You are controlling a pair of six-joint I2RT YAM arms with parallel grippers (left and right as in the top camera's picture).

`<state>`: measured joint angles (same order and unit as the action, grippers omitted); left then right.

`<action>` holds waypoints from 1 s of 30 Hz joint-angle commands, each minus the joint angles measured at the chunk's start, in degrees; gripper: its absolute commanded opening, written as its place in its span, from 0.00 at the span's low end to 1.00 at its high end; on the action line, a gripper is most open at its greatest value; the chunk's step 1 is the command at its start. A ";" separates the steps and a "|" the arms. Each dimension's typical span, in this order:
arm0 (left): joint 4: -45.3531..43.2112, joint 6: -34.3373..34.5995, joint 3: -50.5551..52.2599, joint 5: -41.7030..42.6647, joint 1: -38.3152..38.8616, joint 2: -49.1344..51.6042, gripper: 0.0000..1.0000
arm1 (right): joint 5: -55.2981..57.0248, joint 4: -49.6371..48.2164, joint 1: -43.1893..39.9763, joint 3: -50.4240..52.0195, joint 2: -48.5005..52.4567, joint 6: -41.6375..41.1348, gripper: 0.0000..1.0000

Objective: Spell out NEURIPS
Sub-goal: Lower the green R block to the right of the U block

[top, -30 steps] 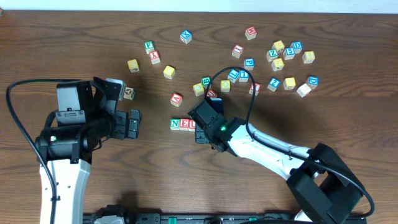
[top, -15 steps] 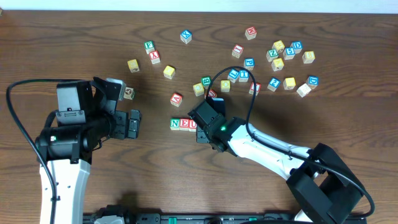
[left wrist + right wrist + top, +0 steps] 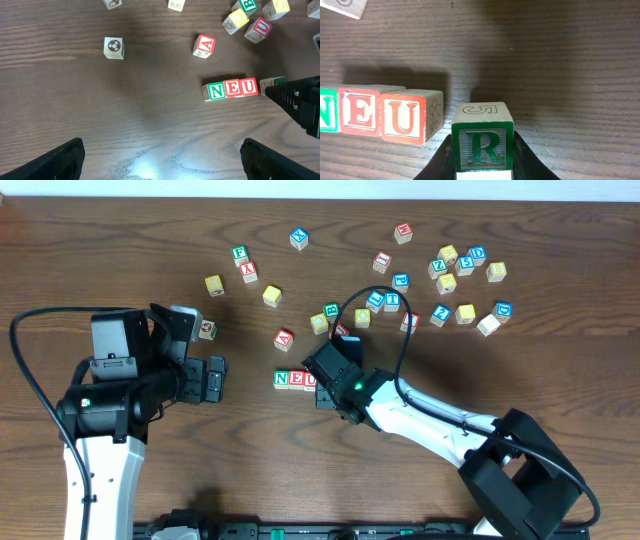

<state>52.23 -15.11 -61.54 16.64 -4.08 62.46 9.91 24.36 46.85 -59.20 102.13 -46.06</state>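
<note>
Three lettered cubes stand in a row on the wooden table: green N, red E and red U. The same row shows in the overhead view. My right gripper is shut on a green R cube, upright and facing the camera. It sits just right of the U with a small gap. Whether it rests on the table I cannot tell. My left gripper hangs open and empty over bare wood, left of the row. The I, P and S cubes I cannot pick out.
Loose cubes lie behind the row: a red A, a football-picture cube, and several more spread toward the back right. The right arm's cable loops over the cubes behind the gripper.
</note>
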 commanded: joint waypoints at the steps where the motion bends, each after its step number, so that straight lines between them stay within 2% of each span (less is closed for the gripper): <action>1: 0.07 -0.72 -1.22 0.68 -0.24 -0.35 0.98 | 0.90 -0.37 0.33 -1.05 1.14 -0.61 0.01; 26: 0.07 -0.72 -1.22 0.70 -0.26 -0.35 0.98 | 0.87 -1.05 -0.37 -1.05 2.58 -1.20 0.01; 30: 0.07 -0.72 -1.22 0.70 -0.26 -0.35 0.98 | 0.87 -1.05 -0.37 -1.05 2.58 -1.31 0.09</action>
<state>52.23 -15.11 -61.54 16.64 -4.08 62.46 9.93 23.27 46.74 -59.20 103.79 -46.28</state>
